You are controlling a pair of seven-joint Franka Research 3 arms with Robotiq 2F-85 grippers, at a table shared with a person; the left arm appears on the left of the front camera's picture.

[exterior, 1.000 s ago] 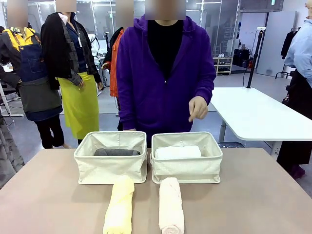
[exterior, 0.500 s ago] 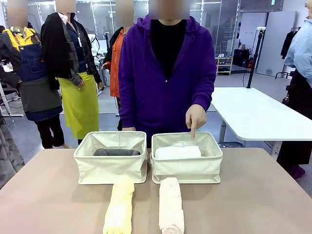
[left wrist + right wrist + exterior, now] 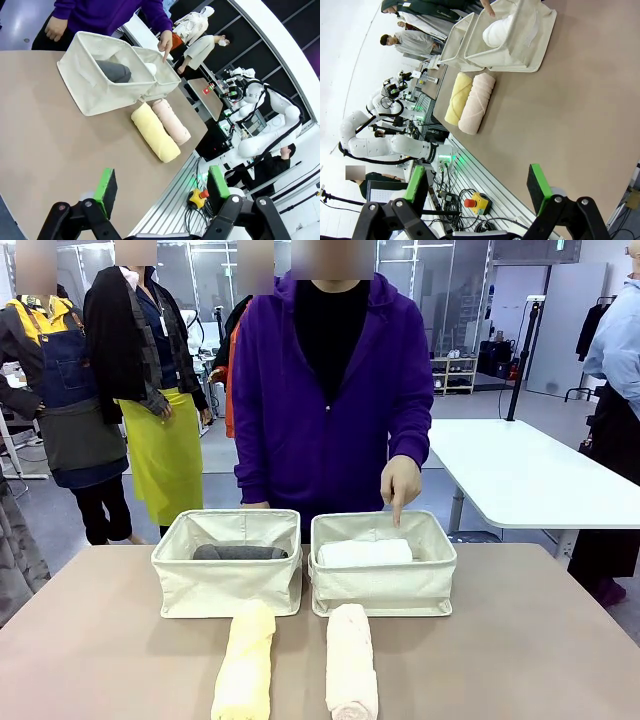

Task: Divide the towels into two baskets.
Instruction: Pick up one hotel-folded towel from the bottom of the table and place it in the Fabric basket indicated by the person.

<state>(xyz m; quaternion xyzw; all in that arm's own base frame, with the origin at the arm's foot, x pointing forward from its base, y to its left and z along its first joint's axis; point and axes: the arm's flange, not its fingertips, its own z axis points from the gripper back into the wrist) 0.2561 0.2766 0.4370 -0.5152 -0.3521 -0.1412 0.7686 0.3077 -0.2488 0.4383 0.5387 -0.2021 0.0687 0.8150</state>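
Two cream canvas baskets stand side by side across the table: the left basket [image 3: 227, 574] holds a dark grey towel [image 3: 240, 552], the right basket [image 3: 383, 573] a white towel [image 3: 364, 552]. In front of them lie a pale yellow towel [image 3: 244, 661] and a pale peach towel [image 3: 350, 660], lengthwise on the table. A person in a purple hoodie points a finger [image 3: 396, 512] down at the right basket. My left gripper [image 3: 162, 192] hangs open above the table's near left part, empty. My right gripper [image 3: 477, 187] is open and empty over the near right part.
The brown table [image 3: 540, 640] has free room to both sides of the towels. A white table [image 3: 530, 475] stands behind at the right. Several people stand behind the far edge.
The person's hand has come down a little, and its finger now points into the right basket. Towels, baskets and arms have not moved.
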